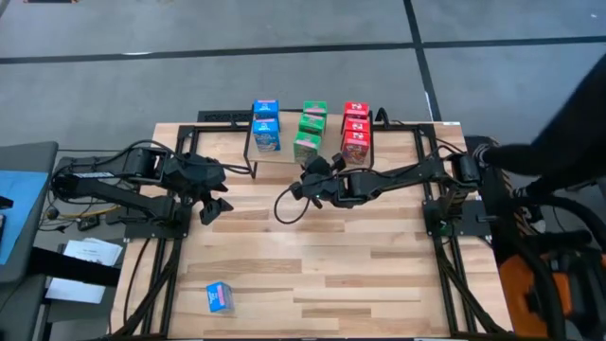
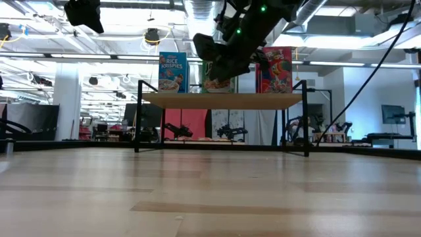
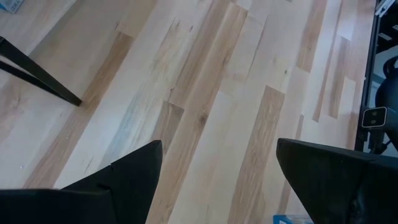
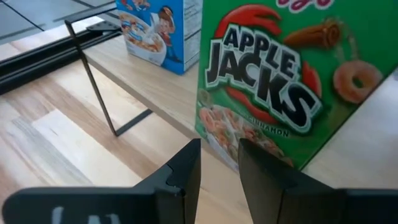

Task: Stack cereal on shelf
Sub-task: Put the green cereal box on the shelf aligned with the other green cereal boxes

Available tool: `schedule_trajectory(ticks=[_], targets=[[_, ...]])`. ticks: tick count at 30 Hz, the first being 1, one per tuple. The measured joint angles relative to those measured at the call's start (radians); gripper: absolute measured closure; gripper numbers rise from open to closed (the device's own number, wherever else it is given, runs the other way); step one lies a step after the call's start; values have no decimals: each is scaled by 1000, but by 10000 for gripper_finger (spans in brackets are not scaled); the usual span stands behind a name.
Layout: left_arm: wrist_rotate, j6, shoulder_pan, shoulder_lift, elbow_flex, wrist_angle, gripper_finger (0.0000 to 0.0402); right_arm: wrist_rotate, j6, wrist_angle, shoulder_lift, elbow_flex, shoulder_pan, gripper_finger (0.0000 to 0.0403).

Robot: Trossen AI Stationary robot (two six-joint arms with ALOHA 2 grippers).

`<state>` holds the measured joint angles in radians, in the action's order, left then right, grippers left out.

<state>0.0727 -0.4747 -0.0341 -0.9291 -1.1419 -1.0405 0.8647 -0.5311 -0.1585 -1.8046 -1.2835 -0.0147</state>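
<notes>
Your right gripper (image 1: 305,182) hangs just before the green box (image 4: 280,81) on the shelf (image 2: 223,100), fingers narrowly parted and empty, so placing looks finished; next, send your wide-open left gripper (image 1: 214,206) for the lone blue box (image 1: 220,297) near the table's front.

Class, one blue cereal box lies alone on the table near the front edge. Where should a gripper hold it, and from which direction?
The blue box lies flat, face up, clear of everything. Probably best to come straight down and close across its two long sides, the narrower span. The open left gripper is the nearer one.
</notes>
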Motion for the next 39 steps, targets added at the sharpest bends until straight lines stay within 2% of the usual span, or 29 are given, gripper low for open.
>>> schedule_trajectory(ticks=[9,18,26,30,33,39], targets=[[0,0,0,0,0,0,97,58,-4,-30,0,0,4,271],[-1,0,0,0,0,0,97,50,-29,-3,0,0,-23,271],[-1,0,0,0,0,0,97,-19,-20,179,0,0,-51,271],[-1,0,0,0,0,0,97,-33,52,311,-55,-4,-48,271],[-1,0,0,0,0,0,97,-19,109,332,-112,-86,-54,271],[-2,0,0,0,0,0,97,89,148,216,-181,-228,-57,271]])
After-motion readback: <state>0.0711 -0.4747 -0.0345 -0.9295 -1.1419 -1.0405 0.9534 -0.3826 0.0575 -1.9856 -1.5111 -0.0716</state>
